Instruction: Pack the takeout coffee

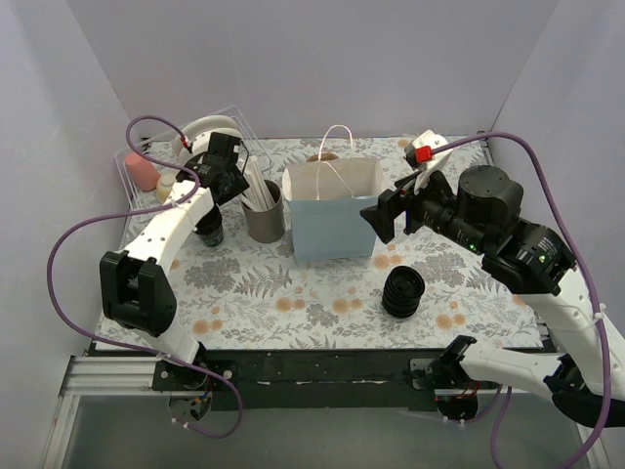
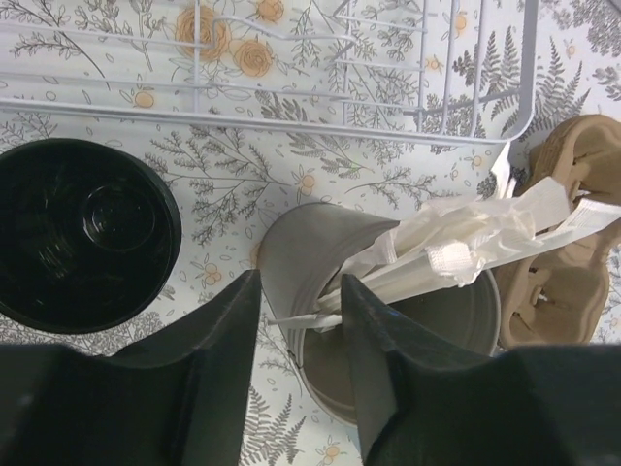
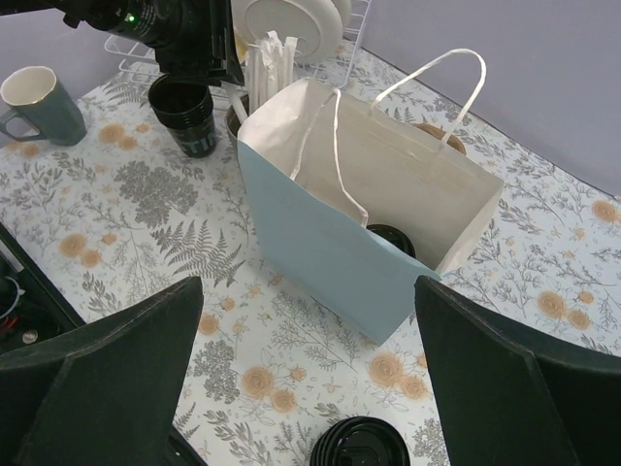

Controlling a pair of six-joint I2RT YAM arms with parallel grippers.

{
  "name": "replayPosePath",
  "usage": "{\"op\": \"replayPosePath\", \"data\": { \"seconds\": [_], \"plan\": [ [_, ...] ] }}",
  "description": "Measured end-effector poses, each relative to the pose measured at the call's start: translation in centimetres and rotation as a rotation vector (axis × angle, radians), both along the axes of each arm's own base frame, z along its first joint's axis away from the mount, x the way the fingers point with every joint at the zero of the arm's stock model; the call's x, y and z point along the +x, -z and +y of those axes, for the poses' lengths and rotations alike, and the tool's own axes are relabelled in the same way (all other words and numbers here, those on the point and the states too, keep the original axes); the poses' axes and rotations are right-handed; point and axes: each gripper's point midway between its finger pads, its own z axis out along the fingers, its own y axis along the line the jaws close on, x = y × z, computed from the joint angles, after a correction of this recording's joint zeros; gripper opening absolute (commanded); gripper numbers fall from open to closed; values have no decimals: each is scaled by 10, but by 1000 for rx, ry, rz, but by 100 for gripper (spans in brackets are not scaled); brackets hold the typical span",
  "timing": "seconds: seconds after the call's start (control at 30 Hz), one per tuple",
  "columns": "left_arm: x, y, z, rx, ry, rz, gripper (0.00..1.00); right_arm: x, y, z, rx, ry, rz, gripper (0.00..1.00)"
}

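Observation:
The takeout coffee point(image 3: 391, 239) stands inside the open blue paper bag point(image 3: 330, 243); only its black lid shows over the bag's wall. From above the bag point(image 1: 332, 217) hides it. My right gripper point(image 3: 309, 282) hangs open above the table just in front of the bag, holding nothing. My left gripper point(image 2: 301, 282) hovers over the near rim of a grey holder point(image 2: 408, 330) full of wrapped straws point(image 2: 456, 243). Its jaws stand partly apart, with the holder's wall and one straw's end between them, untouched. A lidless black cup point(image 2: 82, 233) sits just left of that gripper.
A ribbed stack of black lids point(image 1: 402, 291) stands in front of the bag to the right. A white wire rack point(image 1: 239, 127) with plates, a pink object point(image 1: 142, 171), a green mug point(image 3: 34, 102) and a cardboard cup carrier point(image 2: 572, 243) sit around the back.

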Motion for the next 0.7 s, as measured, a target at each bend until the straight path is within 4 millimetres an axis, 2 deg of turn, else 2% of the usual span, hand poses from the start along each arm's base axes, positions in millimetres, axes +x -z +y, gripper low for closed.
{"op": "replayPosePath", "data": {
  "seconds": [0.17, 0.47, 0.6, 0.7],
  "plan": [
    [5, -4, 2, 13, 12, -21, 18, 2, 2, 2, -8, -1, 4, 98],
    [2, -11, 6, 51, 40, -15, 14, 4, 5, 4, -16, 1, 11, 98],
    [-5, -30, 10, 61, 44, -40, 11, 6, 5, 3, -28, 4, -3, 98],
    [-14, -53, 14, 63, 52, -76, 9, 8, 6, 2, -36, 12, -7, 98]
  ]
}}
